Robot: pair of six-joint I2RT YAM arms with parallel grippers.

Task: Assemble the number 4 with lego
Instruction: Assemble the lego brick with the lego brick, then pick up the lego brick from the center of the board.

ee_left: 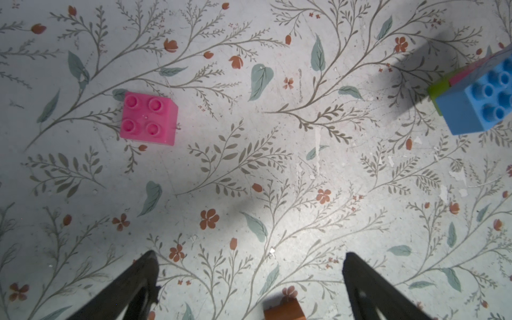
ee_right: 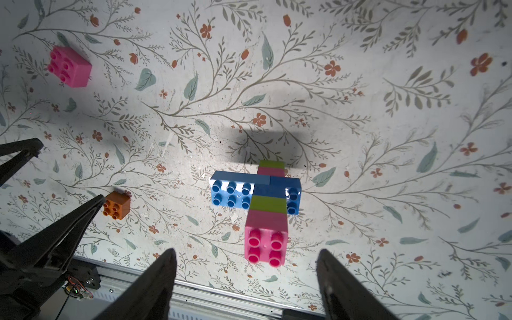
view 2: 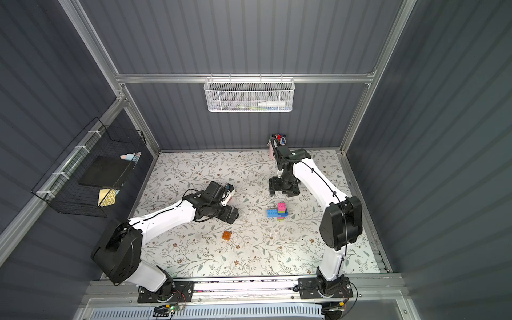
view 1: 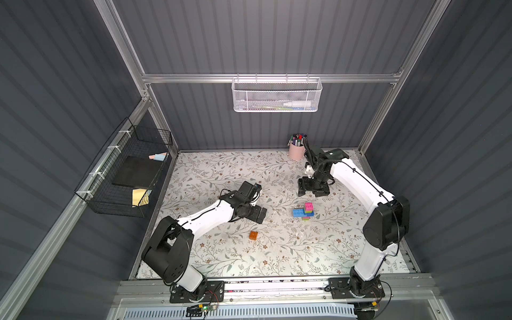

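The number 4 stands free on the floral table. It is a column of pink, green and blue lego with a longer blue brick sticking out sideways. My right gripper hovers open just behind and above it, holding nothing. A loose orange brick lies in front of my left gripper, which is wide open and empty. A loose pink brick shows only in the wrist views; the left arm hides it from above.
A pink pen cup stands at the back of the table behind the right arm. A white mesh basket hangs on the back wall and a black wire basket on the left wall. An aluminium rail runs along the front.
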